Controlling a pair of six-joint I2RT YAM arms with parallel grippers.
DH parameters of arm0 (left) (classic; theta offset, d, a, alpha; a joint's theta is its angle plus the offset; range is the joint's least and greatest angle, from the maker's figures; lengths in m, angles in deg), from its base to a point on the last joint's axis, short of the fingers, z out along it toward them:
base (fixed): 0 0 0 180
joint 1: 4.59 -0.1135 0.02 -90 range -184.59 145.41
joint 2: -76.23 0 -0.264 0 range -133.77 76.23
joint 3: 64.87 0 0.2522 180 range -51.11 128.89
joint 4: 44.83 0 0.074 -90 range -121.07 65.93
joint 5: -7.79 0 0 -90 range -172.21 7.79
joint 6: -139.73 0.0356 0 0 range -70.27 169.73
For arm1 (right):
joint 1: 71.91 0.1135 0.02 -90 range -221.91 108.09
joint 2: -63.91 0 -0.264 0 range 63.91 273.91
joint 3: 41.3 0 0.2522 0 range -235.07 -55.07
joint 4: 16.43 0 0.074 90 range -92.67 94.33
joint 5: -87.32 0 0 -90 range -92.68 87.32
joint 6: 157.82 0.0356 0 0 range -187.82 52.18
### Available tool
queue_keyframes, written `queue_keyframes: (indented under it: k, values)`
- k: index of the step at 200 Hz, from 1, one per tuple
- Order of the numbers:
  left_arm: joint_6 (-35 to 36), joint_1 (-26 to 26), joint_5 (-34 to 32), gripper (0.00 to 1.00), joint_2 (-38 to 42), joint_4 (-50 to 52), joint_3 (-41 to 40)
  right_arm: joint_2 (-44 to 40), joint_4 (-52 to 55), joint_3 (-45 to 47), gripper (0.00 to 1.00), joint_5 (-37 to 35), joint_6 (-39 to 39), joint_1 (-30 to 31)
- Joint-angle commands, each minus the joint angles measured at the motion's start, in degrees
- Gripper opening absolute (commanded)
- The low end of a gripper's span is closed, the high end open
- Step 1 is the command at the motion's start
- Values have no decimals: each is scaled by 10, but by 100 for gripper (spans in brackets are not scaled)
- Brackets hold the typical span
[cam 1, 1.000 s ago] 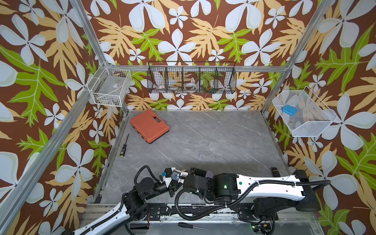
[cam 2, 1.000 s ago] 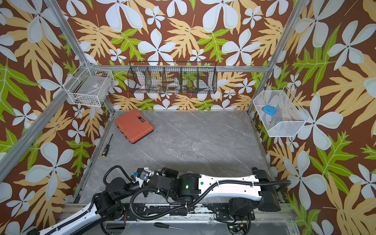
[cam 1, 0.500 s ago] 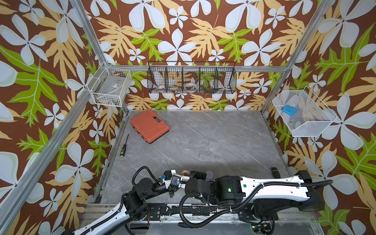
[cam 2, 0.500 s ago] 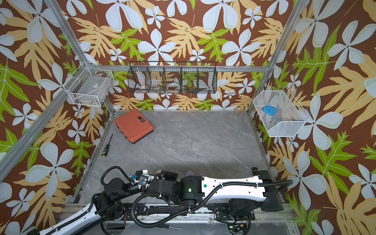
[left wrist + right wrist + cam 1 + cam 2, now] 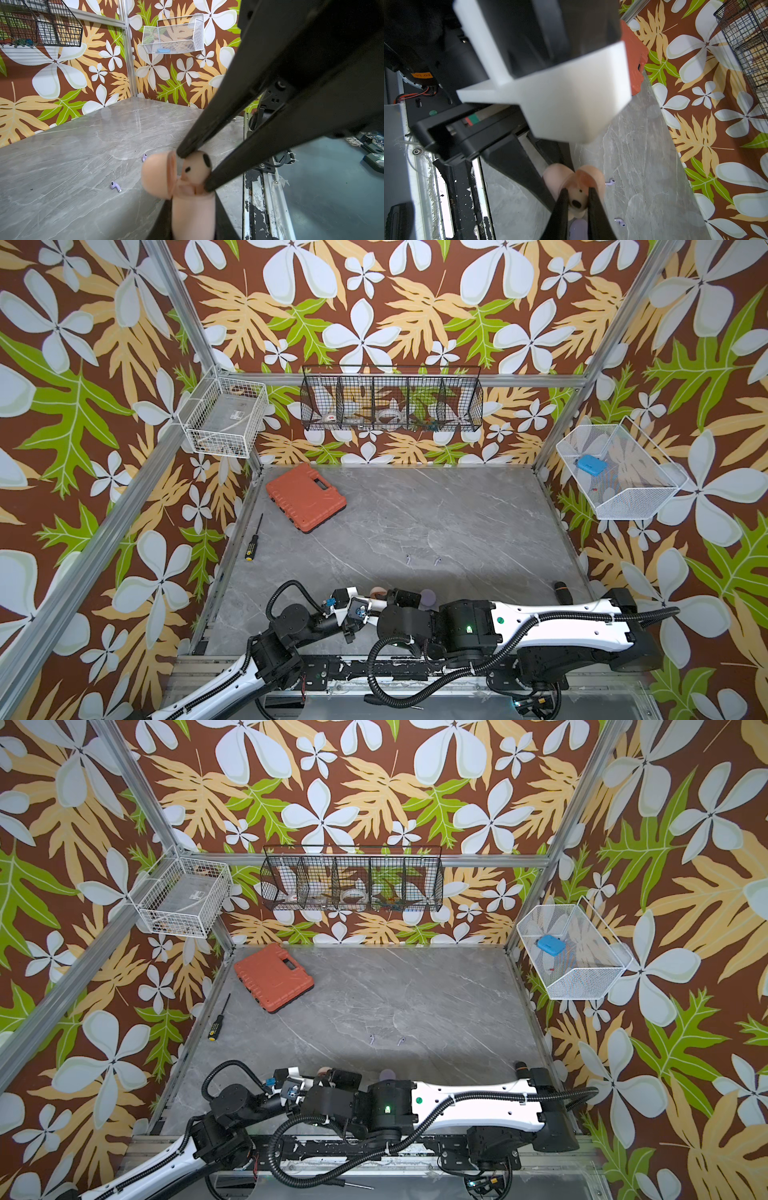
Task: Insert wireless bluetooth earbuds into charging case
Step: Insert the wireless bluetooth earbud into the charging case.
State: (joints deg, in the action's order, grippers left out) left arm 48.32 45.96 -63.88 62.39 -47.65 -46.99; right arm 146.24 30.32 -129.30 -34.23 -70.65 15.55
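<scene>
Left claw point(image 5: 193, 209) clenched on smooth, rounded pink case point(image 5: 193, 226), lid open. My right claw point(image 5: 578, 190) pinches a pink bud point(image 5: 576, 202) at its mouth. Two lilac buds point(image 5: 115, 186) point(image 5: 144, 158) lie on marbled bench point(image 5: 62, 166) beyond both claws.

Blk/wht arms point(image 5: 582, 632) w/ ribbed cables point(image 5: 291, 583)

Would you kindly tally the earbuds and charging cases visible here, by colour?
lavender earbuds: 2
pink earbud: 1
pink case: 1
lavender case: 1
Total: 5
I cannot tell whether a second pink earbud already sits inside the pink case.
</scene>
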Motion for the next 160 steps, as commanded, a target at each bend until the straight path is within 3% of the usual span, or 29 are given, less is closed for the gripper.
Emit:
queue_keyframes:
  k: [1, 102, 131, 160]
  values:
    - [4, 0, 10, 0, 1, -18, 0, -4, -12, -1, 19, -18, 10, 1]
    - [4, 0, 8, 0, 2, -18, 0, -45, -23, 1, 33, 7, 28, -1]
    - [5, -1, 8, 0, 7, -19, 0, -98, -50, 15, 49, 77, 50, -29]
    - [0, 0, 16, 0, 14, -28, 1, -170, -97, 62, 75, 182, 90, -88]
